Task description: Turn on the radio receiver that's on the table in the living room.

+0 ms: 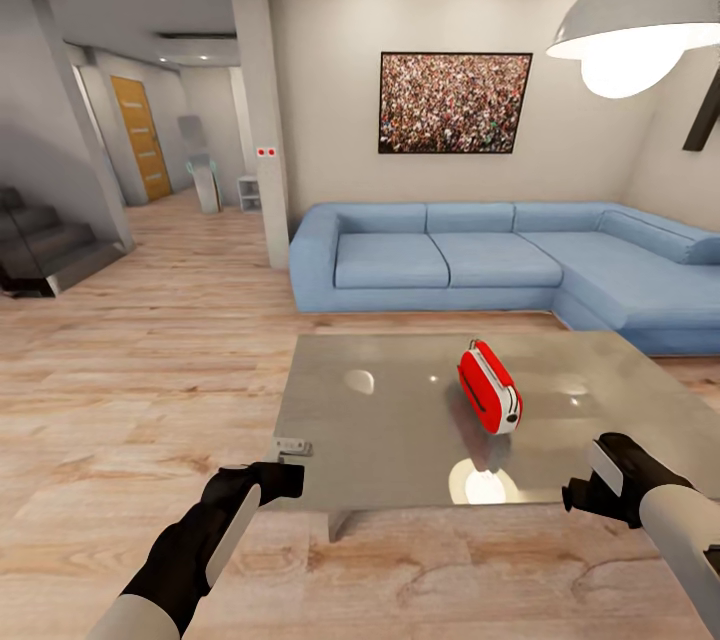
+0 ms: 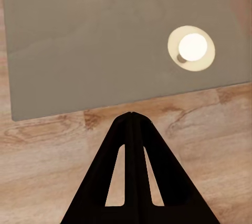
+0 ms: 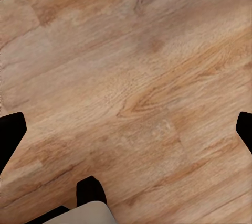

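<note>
— Both arms were low in front of me. Could you see the pincers?

— Left gripper [image 2: 131, 115] had its fingers pressed together at the tips, holding nothing, over the floor [image 3: 136, 77] by the table [image 1: 400, 460] edge. Right gripper [image 1: 580, 498] was mostly hidden behind its wrist; its fingertips sat far apart, holding nothing.

— And the radio receiver [image 1: 489, 387]?

— Standing on the table's middle, long axis running from the sofa [image 1: 480, 260] towards me, slightly rightward. Dial too small to make out.
</note>
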Robot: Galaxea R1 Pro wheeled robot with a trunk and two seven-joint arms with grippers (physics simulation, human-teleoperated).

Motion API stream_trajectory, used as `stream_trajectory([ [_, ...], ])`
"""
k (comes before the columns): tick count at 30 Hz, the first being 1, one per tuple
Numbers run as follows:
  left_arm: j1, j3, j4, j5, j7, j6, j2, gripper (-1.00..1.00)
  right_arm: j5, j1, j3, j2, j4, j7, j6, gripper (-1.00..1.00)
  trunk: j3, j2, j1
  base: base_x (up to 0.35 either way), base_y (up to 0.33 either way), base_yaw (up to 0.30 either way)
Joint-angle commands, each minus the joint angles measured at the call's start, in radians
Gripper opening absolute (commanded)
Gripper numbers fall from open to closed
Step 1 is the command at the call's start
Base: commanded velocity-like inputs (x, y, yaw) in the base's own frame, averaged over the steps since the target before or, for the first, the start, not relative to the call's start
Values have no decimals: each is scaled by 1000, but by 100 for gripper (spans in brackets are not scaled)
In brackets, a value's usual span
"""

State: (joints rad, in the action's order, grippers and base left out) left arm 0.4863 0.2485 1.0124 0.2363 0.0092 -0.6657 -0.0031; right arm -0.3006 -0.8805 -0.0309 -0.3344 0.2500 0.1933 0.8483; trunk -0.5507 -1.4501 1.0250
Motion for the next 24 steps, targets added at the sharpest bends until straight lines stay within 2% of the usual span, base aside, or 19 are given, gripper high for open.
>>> stream_trajectory([
  [1, 0, 0, 0, 0, 0, 0, 0, -100, 0, 0, 0, 0, 0, 0, 0, 100, 2, 0, 0, 0, 0, 0],
  [9, 0, 0, 0, 0, 0, 0, 0, -100, 0, 0, 0, 0, 0, 0, 0, 100, 12, 0, 0, 0, 0, 0],
  [24, 0, 0, 2, 0, 0, 0, 0, -100, 0, 0, 0, 1, 0, 0, 0, 100, 14, 0, 0, 0, 0, 0],
])
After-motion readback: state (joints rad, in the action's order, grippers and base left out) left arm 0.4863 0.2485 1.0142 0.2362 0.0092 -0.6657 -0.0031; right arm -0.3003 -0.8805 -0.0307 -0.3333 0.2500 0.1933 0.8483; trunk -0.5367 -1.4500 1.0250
